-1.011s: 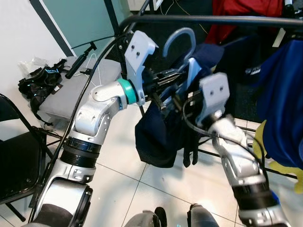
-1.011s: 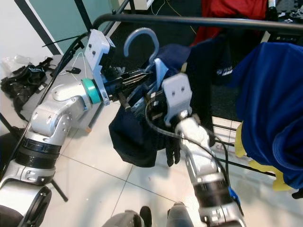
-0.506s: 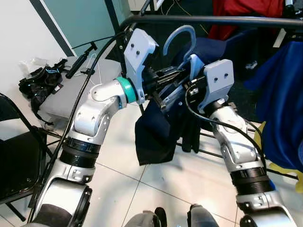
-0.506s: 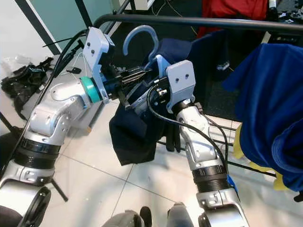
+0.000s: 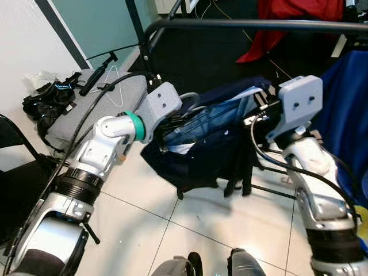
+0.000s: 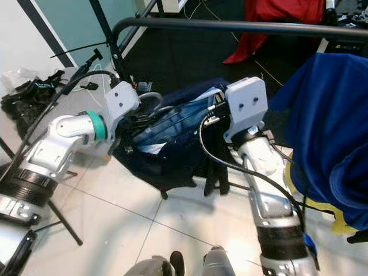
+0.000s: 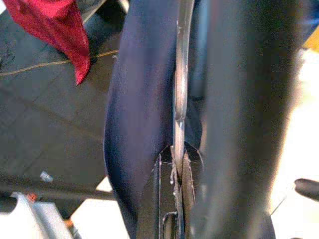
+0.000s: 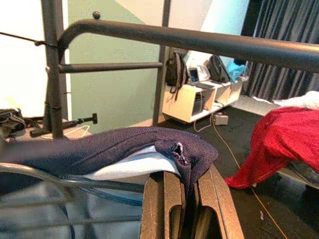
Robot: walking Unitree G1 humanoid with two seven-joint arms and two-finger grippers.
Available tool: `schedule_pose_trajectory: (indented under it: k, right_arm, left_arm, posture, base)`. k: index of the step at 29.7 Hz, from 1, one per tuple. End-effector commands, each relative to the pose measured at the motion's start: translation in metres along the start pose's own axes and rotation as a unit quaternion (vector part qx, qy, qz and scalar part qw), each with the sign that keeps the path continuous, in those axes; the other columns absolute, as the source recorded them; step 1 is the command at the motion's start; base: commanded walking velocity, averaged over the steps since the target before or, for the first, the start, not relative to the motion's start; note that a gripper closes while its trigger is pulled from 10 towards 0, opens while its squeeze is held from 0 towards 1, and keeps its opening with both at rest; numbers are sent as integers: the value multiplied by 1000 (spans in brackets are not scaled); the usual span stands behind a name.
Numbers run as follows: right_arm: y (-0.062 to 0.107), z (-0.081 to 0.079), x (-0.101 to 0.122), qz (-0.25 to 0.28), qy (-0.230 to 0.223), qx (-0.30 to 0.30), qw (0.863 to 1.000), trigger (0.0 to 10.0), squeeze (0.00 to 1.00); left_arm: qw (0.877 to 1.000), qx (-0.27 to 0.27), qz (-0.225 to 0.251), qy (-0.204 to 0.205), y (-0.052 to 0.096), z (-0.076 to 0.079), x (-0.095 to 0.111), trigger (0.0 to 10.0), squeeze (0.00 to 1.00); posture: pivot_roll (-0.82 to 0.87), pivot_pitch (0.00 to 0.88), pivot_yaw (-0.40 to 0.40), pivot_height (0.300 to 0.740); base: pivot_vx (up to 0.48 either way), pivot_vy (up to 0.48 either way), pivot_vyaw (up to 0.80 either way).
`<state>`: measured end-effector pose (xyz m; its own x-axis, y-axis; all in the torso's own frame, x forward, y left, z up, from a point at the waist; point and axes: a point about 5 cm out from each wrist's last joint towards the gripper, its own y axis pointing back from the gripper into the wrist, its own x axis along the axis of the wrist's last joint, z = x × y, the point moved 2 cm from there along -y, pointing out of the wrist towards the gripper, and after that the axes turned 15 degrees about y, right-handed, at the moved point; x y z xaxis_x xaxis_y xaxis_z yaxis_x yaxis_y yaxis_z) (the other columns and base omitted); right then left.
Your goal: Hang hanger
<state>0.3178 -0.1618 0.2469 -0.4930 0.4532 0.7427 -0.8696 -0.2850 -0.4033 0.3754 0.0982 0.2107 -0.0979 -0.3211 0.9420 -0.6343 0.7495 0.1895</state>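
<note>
Below the black rack bar [image 5: 259, 24], both arms hold a navy garment [image 5: 213, 144] on a light grey hanger [image 6: 150, 98] lying nearly flat, well under the bar and not hooked on it. Left gripper [image 7: 174, 174] is clamped tight on the thin hanger edge at the garment's left end. Right gripper [image 8: 182, 199] is pinched on the navy cloth at the right end, fabric folded over its fingertips. Blue garment [image 6: 328, 115] hangs at the rack's right end; red cloth [image 5: 287, 23] lies behind the bar. Grey padded bench sits on the floor left, beside a black chair [image 5: 17, 195].
</note>
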Motion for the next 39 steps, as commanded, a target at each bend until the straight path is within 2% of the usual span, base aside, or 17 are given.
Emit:
schedule_pose_trajectory:
  k: [1,5,8,10,11,12,14,21,22,26,29,30,31,32,33,35,39]
  right_arm:
    - [2,3,5,10,-3,-5,1000,0,0]
    - [8,13,-9,-26,8,-22,999,0,0]
    - [14,27,-27,-74,28,-54,995,0,0]
    - [14,27,-27,-74,28,-54,995,0,0]
    - [16,37,-34,-94,39,-75,992,0,0]
    - [16,37,-34,-94,39,-75,992,0,0]
    - [19,53,-43,-122,61,-106,985,0,0]
    - [23,71,-44,-136,89,-131,978,0,0]
    - [25,76,-43,-136,98,-137,976,0,0]
    - [25,79,-40,-129,103,-137,977,0,0]
    - [25,79,-39,-128,107,-131,977,0,0]
    - [27,74,-42,-134,108,-115,978,0,0]
    - [27,74,-42,-134,108,-115,978,0,0]
    - [27,67,-46,-141,110,-102,979,0,0]
    - [27,67,-46,-141,110,-102,979,0,0]
    - [24,70,-40,-126,118,-107,979,0,0]
    - [19,72,-31,-107,116,-102,982,0,0]
  left_arm:
    - [1000,3,-18,-6,4,-3,-9,10000,0]
    - [999,-36,4,10,9,4,-5,10000,0]
    - [997,-75,14,11,20,7,-3,10000,0]
    - [997,-75,14,11,20,7,-3,10000,0]
    - [995,-100,0,-8,27,12,-7,10000,0]
    - [995,-100,0,-8,27,12,-7,10000,0]
    - [988,-145,-35,-47,37,23,-22,10000,0]
    - [984,-149,-65,-75,39,26,-37,10000,0]
    - [980,-159,-72,-92,40,29,-41,10000,0]
    - [977,-168,-74,-103,40,32,-44,10000,0]
    - [979,-172,-64,-90,40,35,-42,10000,0]
    - [984,-168,-28,-44,37,35,-29,10000,0]
    - [984,-168,-28,-44,37,35,-29,10000,0]
    - [985,-171,7,2,37,35,-16,10000,0]
    - [985,-171,7,2,37,35,-16,10000,0]
    - [984,-161,-38,-69,38,35,-29,10000,0]
    - [985,-152,-42,-64,34,38,-33,10000,0]
  posture:
    - [-208,75,250,740]
    - [-204,75,244,740]
    - [-198,74,238,740]
    - [-198,74,238,740]
    - [-194,74,235,740]
    - [-194,74,235,740]
    - [-194,77,234,740]
    - [-194,83,234,740]
    - [-197,88,232,740]
    - [-198,90,233,740]
    - [-201,92,232,740]
    - [-199,94,229,740]
    - [-199,94,229,740]
    - [-197,95,228,740]
    - [-197,95,228,740]
    - [-189,97,225,740]
    - [-190,97,225,740]
  base:
    - [0,0,0]
    - [0,0,0]
    - [0,0,0]
    - [0,0,0]
    - [0,0,0]
    - [0,0,0]
    - [0,0,0]
    - [0,0,0]
    - [0,0,0]
    - [0,0,0]
    - [0,0,0]
    - [0,0,0]
    - [0,0,0]
    - [0,0,0]
    - [0,0,0]
    - [0,0,0]
    - [0,0,0]
